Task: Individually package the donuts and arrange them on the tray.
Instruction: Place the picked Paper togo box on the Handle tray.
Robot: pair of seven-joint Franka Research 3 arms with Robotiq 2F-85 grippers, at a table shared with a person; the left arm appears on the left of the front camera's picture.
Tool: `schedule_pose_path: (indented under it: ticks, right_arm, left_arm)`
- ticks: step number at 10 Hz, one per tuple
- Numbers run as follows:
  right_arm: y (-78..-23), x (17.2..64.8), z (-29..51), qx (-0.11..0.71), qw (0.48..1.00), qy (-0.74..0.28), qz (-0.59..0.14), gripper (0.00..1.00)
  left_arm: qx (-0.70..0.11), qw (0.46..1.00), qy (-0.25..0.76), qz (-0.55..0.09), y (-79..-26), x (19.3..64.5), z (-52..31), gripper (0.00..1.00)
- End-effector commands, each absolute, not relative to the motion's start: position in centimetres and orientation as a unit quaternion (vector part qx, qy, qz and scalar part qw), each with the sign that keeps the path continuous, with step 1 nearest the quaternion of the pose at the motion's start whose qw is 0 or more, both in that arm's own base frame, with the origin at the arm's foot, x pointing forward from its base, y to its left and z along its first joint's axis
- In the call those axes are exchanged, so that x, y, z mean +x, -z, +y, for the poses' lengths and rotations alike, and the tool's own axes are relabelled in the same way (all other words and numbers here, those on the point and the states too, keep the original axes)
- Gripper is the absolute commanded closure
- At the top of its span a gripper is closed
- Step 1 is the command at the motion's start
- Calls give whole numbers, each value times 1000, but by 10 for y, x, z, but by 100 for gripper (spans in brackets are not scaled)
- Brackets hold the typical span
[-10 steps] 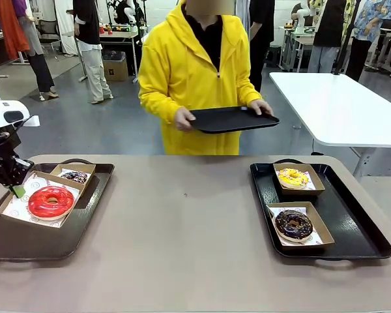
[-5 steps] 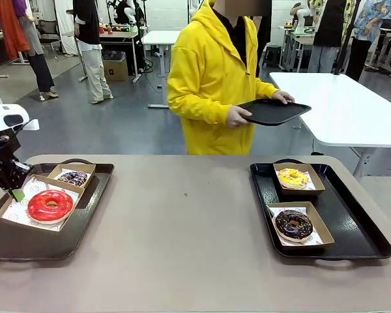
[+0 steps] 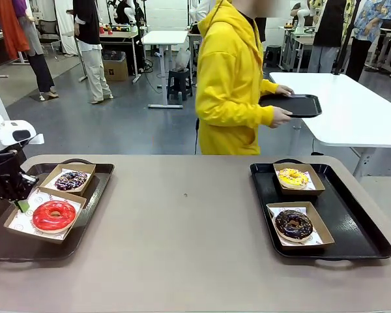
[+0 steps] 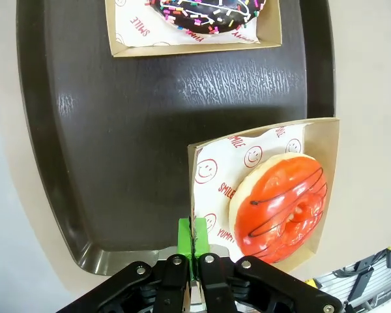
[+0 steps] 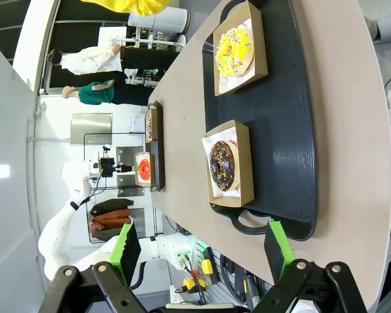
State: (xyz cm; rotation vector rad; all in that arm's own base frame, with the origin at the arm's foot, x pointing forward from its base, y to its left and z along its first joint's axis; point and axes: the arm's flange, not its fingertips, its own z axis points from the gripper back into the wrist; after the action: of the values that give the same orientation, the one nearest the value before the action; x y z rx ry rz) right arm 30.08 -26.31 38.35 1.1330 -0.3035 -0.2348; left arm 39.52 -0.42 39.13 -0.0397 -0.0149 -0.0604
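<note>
Red donut (image 4: 281,203) had a glossy glaze with thin dark lines; its box (image 4: 329,189) was matt brown cardboard lined with printed white paper. Left tray (image 4: 150,130) looked like dark plastic, finely textured with a dull sheen; worktop (image 3: 182,241) was smooth, matt beige. Left pincer (image 4: 193,240) was black plastic with green pads, pinched on the box edge.

The sprinkled donut (image 4: 205,10) and its box (image 4: 192,40) are cut off at the 12 o'clock edge of the left wrist view. The left gripper (image 3: 21,204) is partly cut off at the 9 o'clock edge of the front view. The print on the box paper (image 3: 27,222) is too small to read there.
</note>
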Motion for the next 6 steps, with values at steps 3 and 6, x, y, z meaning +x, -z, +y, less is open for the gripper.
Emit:
schedule_pose_path:
  ticks: [3,6]
  right_arm:
    - [-385,301,-263,539,822,115,-142,0]
    - [-385,301,-263,539,822,115,-142,0]
  left_arm:
    - [-27,999,36,-18,-371,402,2,99]
    - [-21,999,30,-15,-361,408,3,99]
